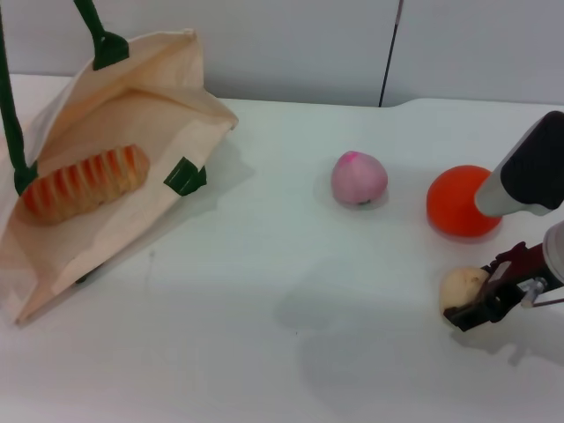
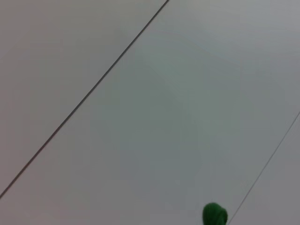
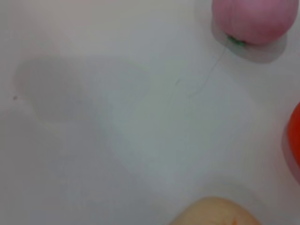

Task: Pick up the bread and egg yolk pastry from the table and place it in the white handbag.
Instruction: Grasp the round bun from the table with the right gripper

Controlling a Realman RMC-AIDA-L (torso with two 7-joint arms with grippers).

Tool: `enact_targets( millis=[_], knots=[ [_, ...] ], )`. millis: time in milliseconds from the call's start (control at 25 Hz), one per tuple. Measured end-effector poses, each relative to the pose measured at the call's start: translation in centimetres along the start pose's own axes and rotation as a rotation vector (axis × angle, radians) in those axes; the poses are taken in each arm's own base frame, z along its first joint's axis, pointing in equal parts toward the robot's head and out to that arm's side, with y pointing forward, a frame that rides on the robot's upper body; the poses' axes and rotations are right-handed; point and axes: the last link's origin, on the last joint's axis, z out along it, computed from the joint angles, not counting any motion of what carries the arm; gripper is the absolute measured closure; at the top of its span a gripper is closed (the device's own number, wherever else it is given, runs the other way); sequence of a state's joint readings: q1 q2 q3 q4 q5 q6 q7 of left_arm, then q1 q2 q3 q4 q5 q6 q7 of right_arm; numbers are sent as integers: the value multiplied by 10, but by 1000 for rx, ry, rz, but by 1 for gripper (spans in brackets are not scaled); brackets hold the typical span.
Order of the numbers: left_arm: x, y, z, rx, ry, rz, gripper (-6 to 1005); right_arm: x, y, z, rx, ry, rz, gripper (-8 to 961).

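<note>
The bread (image 1: 84, 183), a ridged loaf with orange and tan stripes, lies inside the open white handbag (image 1: 150, 115) at the left of the table. The bag's dark green handles (image 1: 13, 132) rise up out of the picture, and a bit of green handle (image 2: 214, 215) shows in the left wrist view. The left gripper itself is out of view. At the front right the egg yolk pastry (image 1: 463, 289), a small pale tan ball, rests on the table. My right gripper (image 1: 474, 301) is right against its right side. The pastry (image 3: 216, 213) also fills the edge of the right wrist view.
A pink round bun (image 1: 359, 178) sits mid-table, and also appears in the right wrist view (image 3: 255, 18). A smooth orange ball (image 1: 460, 203) lies just behind the right gripper. The white table (image 1: 264, 308) stretches between the bag and the foods.
</note>
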State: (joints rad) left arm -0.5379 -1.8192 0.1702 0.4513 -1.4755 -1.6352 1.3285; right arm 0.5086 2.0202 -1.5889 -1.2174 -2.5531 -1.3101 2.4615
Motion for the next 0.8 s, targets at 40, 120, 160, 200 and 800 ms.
enact_targets(
  millis=[40,120,160,200,800],
  knots=[
    [0,0,0,0,0,0,871,0,-1,-1,0,-2,3,101],
    [0,0,0,-1,-2,0,870,0,-1,-1,0,-2,4,113],
    [0,0,0,-1,-2,0,870,0,-1,-2,-1,-1,4,119],
    [0,0,0,-1,-3,0,870,0,-1,-2,-2,-1,4,125],
    [1,1,2,-10,-11,-1,871,-3,-2,-6,8,-22,1,206]
  ],
)
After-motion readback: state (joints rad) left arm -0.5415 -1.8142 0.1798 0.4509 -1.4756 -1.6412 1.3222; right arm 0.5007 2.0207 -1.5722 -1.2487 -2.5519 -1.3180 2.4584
